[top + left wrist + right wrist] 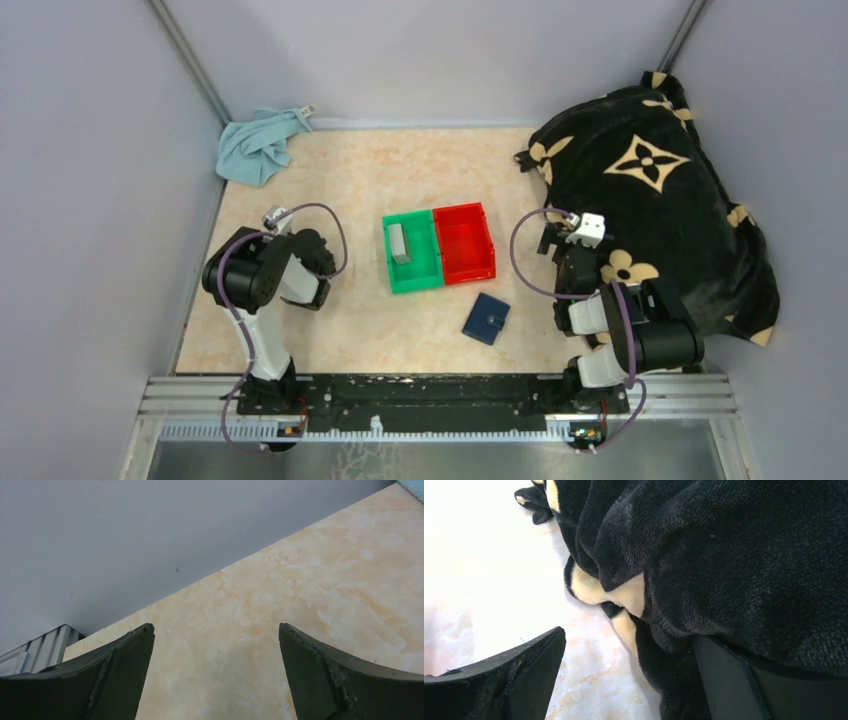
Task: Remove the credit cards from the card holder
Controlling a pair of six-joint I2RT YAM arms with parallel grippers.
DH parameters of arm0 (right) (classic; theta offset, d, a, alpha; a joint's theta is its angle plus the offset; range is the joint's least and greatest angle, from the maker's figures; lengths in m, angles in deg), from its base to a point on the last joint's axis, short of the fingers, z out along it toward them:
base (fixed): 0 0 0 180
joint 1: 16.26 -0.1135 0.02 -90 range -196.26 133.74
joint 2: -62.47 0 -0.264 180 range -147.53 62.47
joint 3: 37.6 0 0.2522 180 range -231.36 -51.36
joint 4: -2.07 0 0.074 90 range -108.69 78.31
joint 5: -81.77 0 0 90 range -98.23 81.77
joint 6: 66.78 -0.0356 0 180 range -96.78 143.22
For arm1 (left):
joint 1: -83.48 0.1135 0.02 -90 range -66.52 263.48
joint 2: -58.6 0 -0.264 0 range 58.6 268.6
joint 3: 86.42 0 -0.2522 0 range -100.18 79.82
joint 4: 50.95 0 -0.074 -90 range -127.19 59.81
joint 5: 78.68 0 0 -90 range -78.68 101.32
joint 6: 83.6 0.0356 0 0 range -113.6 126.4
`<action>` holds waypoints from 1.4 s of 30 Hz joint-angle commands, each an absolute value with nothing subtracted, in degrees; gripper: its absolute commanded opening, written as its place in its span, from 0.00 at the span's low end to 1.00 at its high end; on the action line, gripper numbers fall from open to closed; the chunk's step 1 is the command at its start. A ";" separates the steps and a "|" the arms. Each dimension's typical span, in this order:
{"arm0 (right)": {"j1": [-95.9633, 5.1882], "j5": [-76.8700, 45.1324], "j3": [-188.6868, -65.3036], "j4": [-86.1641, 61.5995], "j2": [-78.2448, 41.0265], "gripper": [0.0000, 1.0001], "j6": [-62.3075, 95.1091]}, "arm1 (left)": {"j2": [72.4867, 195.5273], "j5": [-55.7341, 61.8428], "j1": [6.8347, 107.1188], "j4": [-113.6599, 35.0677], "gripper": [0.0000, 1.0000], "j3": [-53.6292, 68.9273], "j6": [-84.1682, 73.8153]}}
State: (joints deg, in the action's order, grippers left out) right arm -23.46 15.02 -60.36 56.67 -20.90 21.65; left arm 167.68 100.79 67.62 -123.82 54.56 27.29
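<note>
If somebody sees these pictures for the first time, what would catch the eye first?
The big black blanket with cream flower patterns, heaped at the far right, draws the eye first. Next come the green bin and the red bin, touching side by side in the middle, with a grey card inside the green one. Below the red bin in the top view lies the closed navy-blue wallet.

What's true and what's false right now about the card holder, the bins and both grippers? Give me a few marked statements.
1. The card holder lies in the red bin. False: it lies closed on the table, just in front of the red bin.
2. A grey card is in the green bin. True.
3. The left gripper is open and empty. True.
4. The right gripper grips the card holder. False: it is open, beside the black blanket.
</note>
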 commanded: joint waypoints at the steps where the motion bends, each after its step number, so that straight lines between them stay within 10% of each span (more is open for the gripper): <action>1: -22.50 15.13 -60.77 61.18 -20.89 0.99 21.90 | 168.17 103.58 67.92 -139.76 0.99 54.06 27.54; 33: -24.43 14.96 -59.10 60.54 -16.16 0.99 24.83 | 159.54 103.56 66.52 -139.76 0.99 51.00 40.54; 42: -29.93 1.40 -81.83 8.73 11.01 0.99 10.06 | 138.40 103.32 45.31 -139.67 0.99 48.01 56.59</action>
State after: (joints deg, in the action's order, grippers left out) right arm -29.63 9.66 -69.16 31.19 7.21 20.73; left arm 146.78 101.09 52.28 -123.80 48.60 47.46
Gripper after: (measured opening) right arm 0.987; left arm 0.996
